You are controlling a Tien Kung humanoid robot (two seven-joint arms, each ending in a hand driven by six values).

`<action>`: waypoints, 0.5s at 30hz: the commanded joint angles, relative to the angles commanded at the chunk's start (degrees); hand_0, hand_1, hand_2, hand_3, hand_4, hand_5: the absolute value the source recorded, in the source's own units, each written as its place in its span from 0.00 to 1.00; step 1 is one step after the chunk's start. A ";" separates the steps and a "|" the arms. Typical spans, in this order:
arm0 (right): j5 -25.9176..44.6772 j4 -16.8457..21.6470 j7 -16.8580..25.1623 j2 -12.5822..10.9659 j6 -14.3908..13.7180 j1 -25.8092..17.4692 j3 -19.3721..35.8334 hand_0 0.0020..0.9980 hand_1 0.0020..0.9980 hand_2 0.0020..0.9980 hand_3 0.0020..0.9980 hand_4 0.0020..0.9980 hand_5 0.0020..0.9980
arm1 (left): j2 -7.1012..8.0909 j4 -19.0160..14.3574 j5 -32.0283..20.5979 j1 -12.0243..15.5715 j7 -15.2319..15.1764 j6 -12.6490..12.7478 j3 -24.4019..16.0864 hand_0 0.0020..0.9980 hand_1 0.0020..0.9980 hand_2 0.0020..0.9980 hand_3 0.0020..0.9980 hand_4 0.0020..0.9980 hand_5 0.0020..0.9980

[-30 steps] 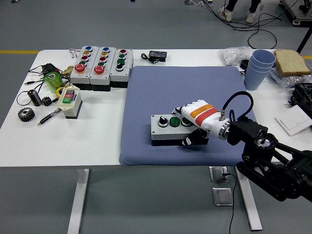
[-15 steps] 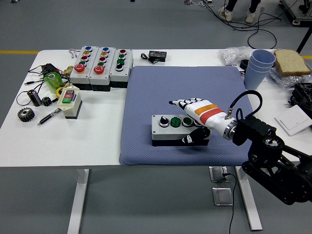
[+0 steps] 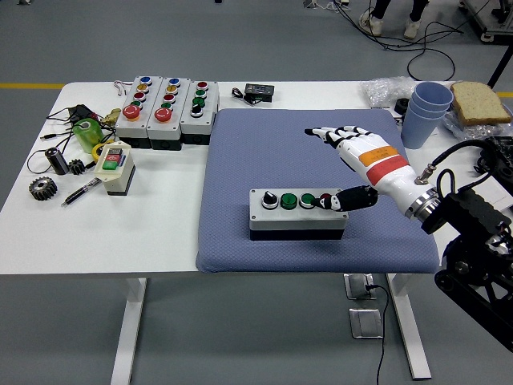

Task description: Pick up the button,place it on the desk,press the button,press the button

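A grey button box (image 3: pixel 297 213) lies on the blue mat (image 3: pixel 264 144), near its front edge. It carries a black knob, two green buttons and a red button at its right end. My right hand (image 3: pixel 353 156) is raised above and to the right of the box, with its fingers spread and holding nothing. Its dark thumb (image 3: pixel 353 198) hangs just by the box's right end, near the red button. The left arm is not in view.
Three more button boxes (image 3: pixel 167 108) stand at the back left, with a small switch box (image 3: pixel 115 167), gears, a pen and cables around them. Blue cups (image 3: pixel 423 113), bread (image 3: pixel 478 103) and plastic bags sit at the back right. A black device (image 3: pixel 259 91) lies behind the mat.
My right hand has moved away from the button box and lifted up and to the right. The box stays on the mat.
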 joint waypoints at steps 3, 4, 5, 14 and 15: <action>0.59 0.75 -0.51 -1.36 -0.54 -1.03 -0.45 0.21 0.02 0.27 0.70 0.99 0.30 | 0.00 0.00 -0.09 -0.06 -0.03 0.03 0.06 0.63 0.66 0.68 0.59 0.34 0.65; 0.61 0.79 -0.58 -1.45 -0.62 -1.12 -0.48 0.21 0.02 0.27 0.70 0.99 0.30 | -0.01 0.00 -0.09 -0.07 -0.03 0.03 0.07 0.63 0.66 0.68 0.59 0.34 0.65; 0.71 0.90 -0.81 -1.64 -0.75 -1.41 -0.47 0.13 0.00 0.17 0.63 0.98 0.34 | -0.01 0.00 -0.11 -0.10 -0.02 0.02 0.05 0.63 0.66 0.68 0.59 0.34 0.65; 0.01 0.48 -4.72 -1.96 4.22 -1.51 -1.37 0.12 0.00 0.16 0.62 0.98 0.35 | -0.02 0.00 -0.46 -0.27 -0.10 0.10 0.07 0.63 0.66 0.68 0.60 0.34 0.65; -0.10 0.28 -5.09 -1.98 4.71 -1.49 -1.45 0.12 0.00 0.16 0.62 0.98 0.35 | -0.02 0.00 -0.52 -0.31 -0.12 0.12 0.18 0.63 0.66 0.68 0.60 0.34 0.65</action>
